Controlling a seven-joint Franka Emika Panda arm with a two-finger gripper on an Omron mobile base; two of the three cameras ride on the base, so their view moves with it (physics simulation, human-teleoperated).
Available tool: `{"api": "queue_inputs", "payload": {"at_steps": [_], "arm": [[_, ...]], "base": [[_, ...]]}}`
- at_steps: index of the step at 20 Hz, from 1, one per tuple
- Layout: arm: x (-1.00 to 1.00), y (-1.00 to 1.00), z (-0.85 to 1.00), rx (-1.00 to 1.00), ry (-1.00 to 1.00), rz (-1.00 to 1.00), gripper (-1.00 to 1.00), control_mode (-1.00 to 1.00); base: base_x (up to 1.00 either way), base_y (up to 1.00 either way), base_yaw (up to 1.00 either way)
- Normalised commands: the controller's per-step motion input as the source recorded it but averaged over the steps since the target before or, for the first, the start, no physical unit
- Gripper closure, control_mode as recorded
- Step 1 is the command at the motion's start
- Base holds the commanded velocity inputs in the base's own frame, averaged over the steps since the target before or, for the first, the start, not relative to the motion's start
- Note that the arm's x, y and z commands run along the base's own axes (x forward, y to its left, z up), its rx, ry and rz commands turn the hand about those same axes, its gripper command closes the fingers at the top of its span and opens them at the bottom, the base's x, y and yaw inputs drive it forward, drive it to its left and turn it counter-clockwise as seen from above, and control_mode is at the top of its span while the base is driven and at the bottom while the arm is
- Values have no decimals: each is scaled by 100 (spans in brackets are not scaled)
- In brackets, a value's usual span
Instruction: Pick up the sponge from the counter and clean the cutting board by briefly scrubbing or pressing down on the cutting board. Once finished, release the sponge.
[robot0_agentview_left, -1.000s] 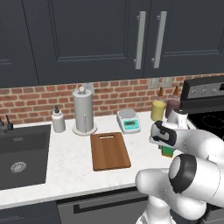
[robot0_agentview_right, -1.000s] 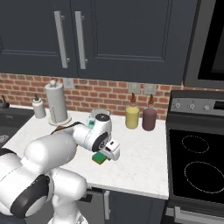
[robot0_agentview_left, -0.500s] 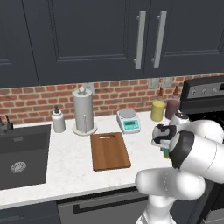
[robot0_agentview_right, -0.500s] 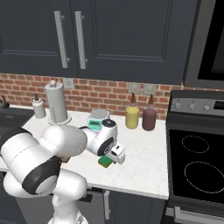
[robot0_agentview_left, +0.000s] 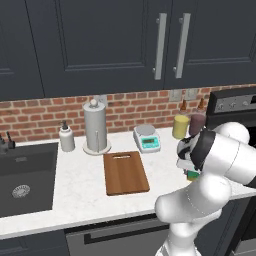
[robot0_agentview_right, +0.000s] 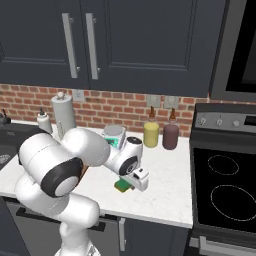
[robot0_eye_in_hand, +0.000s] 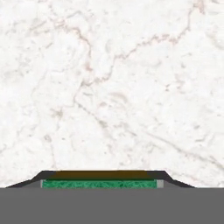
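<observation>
Tabletop: white stone with faint brownish marbling, smooth and flat, white along its front edge; a dark sink is sunk into its left end.
Arm: glossy white rounded shells with dark joints, folded low over the right part of the tabletop, the wrist bent down.
Cutting board: brown wooden rectangle with lengthwise grain and a slot handle at its far short end; lies flat, well left of the tool.
Paper towel roll: upright grey cylinder on a round base, behind the board.
Sponge: small flat block, speckled green face over a yellow layer; low over the tabletop, near its front edge.
Tool: fingers set wide apart at the sponge's two ends.
</observation>
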Motion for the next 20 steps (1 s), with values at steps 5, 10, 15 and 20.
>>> {"api": "queue_inputs", "payload": {"at_steps": [5,10,15,20], "arm": [[4,-8,-54,0,0,0,-100,-100],[0,0,-15,0,0,-1,-100,-100],[0,0,0,0,0,-2,-100,-100],[-2,0,0,0,-5,-1,-100,-100]], "base": [[0,0,0],[0,0,0],[0,0,0],[0,0,0]]}}
